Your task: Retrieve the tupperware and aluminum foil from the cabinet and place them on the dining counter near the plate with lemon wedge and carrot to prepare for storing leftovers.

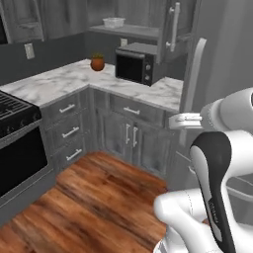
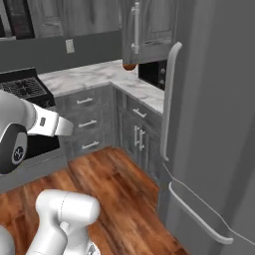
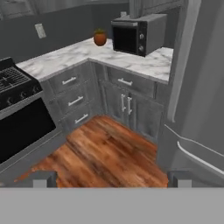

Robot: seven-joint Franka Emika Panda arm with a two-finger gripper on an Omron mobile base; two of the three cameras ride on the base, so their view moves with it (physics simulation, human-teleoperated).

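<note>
My end effector (image 3: 112, 178) hangs spread wide and empty above the wooden floor (image 3: 103, 151), facing the kitchen corner. The tub (image 1: 113, 22) sits on the open shelf (image 1: 129, 30) of the cabinet, above the microwave (image 1: 134, 65) on the marble desk (image 1: 69, 79). A small potted plant (image 1: 97, 62) stands left of the microwave. The stove (image 3: 17, 113) is to my left, the tall grey fridge (image 2: 209, 124) to my right.

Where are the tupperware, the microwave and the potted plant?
tupperware (image 1: 113, 22), left base view, front wall of the clear tub on the cabinet shelf.
microwave (image 3: 127, 38), hand view, dark door.
potted plant (image 1: 97, 63), left base view, round orange pot.
</note>
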